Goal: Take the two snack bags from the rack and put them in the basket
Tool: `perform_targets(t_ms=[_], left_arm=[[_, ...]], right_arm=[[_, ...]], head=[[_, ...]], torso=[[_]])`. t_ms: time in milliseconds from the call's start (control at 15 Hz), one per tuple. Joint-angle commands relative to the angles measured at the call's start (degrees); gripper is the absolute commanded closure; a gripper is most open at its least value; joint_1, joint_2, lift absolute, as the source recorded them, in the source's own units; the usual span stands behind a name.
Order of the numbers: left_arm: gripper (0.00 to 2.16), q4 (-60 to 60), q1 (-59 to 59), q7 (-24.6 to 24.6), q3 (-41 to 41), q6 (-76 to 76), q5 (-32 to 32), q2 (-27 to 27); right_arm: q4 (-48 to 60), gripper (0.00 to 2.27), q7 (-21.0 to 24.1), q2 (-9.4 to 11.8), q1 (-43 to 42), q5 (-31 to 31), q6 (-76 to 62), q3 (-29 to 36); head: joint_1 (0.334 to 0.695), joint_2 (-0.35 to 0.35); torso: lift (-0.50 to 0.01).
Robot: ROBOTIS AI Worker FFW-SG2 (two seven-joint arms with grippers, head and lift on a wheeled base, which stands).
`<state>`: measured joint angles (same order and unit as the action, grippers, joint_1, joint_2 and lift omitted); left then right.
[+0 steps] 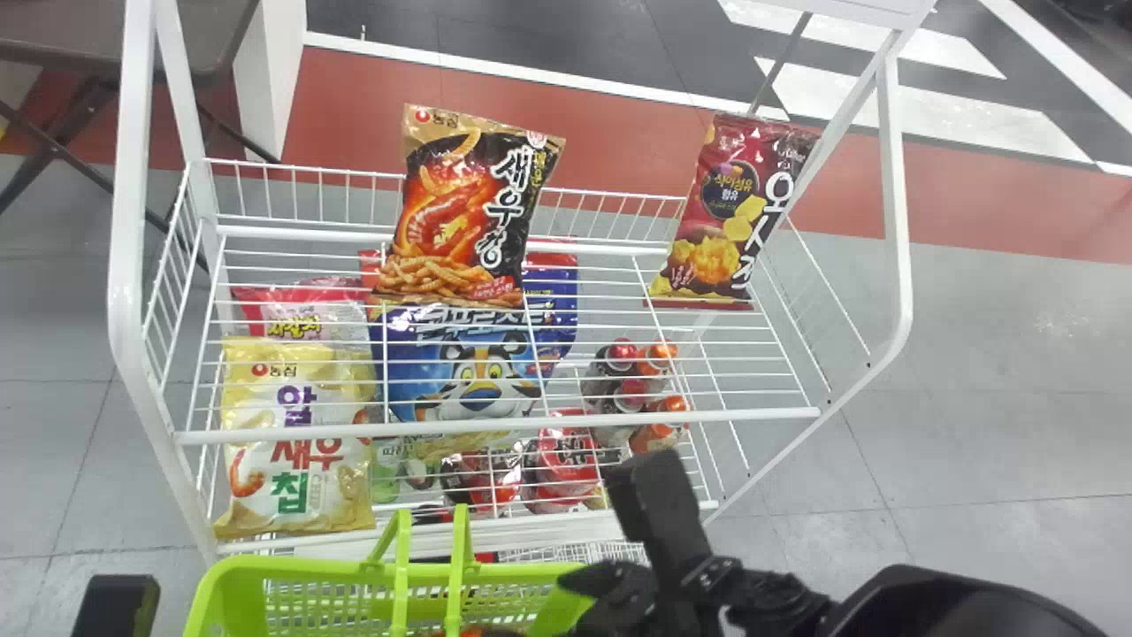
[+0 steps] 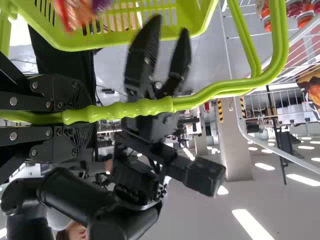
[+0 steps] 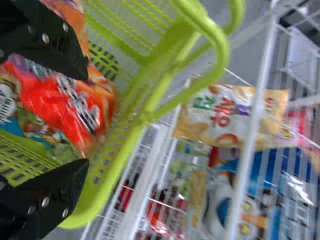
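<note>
Snack bags propped on the rack, an orange-red one in the basket

Two snack bags stand tilted at the back of the upper wire shelf: a black, tan-topped shrimp snack bag (image 1: pixel 469 221) with orange sticks pictured low on its front, and, well apart to its right, a maroon chip bag (image 1: pixel 730 217) showing yellow chips. Both are glossy and look full. In the green basket (image 1: pixel 301 568), an orange-red snack bag (image 3: pixel 60 102) lies on other colourful packets.

The right end effector (image 1: pixel 579 603) is at the basket's right side; its fingers are parted, one on either side of the orange-red bag as the right wrist view looks down. Whether either touches it, I cannot tell. The left end effector (image 1: pixel 115 606) is at the lower left of the head view; the left wrist view shows it (image 2: pixel 55 119) clamped on the green basket handle (image 2: pixel 120 110).

The head view takes in the upper shelf, while the right wrist view looks into the basket.

Large white characters run down the black and maroon fronts, and the maroon one carries a round dark emblem. White lettering crosses the orange-red bag. Below, a cream-yellow chip bag (image 1: pixel 296 442) has purple, red and green characters, beside a blue bag with a cartoon tiger (image 1: pixel 482 380); bottles with red and orange caps (image 1: pixel 632 389) are to the right.
</note>
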<state>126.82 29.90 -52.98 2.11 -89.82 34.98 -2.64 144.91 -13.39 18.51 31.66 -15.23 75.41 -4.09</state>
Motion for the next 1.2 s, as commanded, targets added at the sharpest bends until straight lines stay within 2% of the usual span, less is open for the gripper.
perform_targets(t_ms=[0,67,267,533,800,1133], left_arm=[[1.77,-0.17,-0.01,-0.19,0.35,0.04,0.00,0.01],[1.77,-0.26,0.07,-0.28,0.52,0.04,0.00,0.01],[1.77,-0.52,0.25,-0.63,0.52,0.74,0.00,0.01],[1.77,-1.23,0.95,-1.34,0.61,1.79,-0.27,0.01],[1.77,-2.90,1.04,-2.04,0.61,3.38,-0.18,0.01],[1.77,-4.48,1.13,-2.74,0.70,4.61,-0.36,0.01]], right_arm=[[1.60,0.06,-0.05,-1.90,2.35,-0.67,-13.93,3.39],[1.95,0.06,0.03,-2.43,3.67,-0.67,-22.19,4.09],[1.34,0.07,1.09,-4.54,5.87,0.38,-31.15,4.18],[-0.60,0.07,4.43,-6.91,15.27,1.79,-51.19,3.04],[-4.03,0.10,6.98,-7.53,26.08,2.75,-73.69,2.60],[-5.34,0.10,7.15,-7.88,33.55,4.69,-86.52,2.42]], head=[[0.695,-0.350],[0.695,-0.350],[0.695,-0.350],[0.695,-0.350],[0.695,-0.350],[0.695,-0.350]], torso=[[-0.011],[-0.011],[-0.011],[-0.011],[-0.011],[-0.011]])
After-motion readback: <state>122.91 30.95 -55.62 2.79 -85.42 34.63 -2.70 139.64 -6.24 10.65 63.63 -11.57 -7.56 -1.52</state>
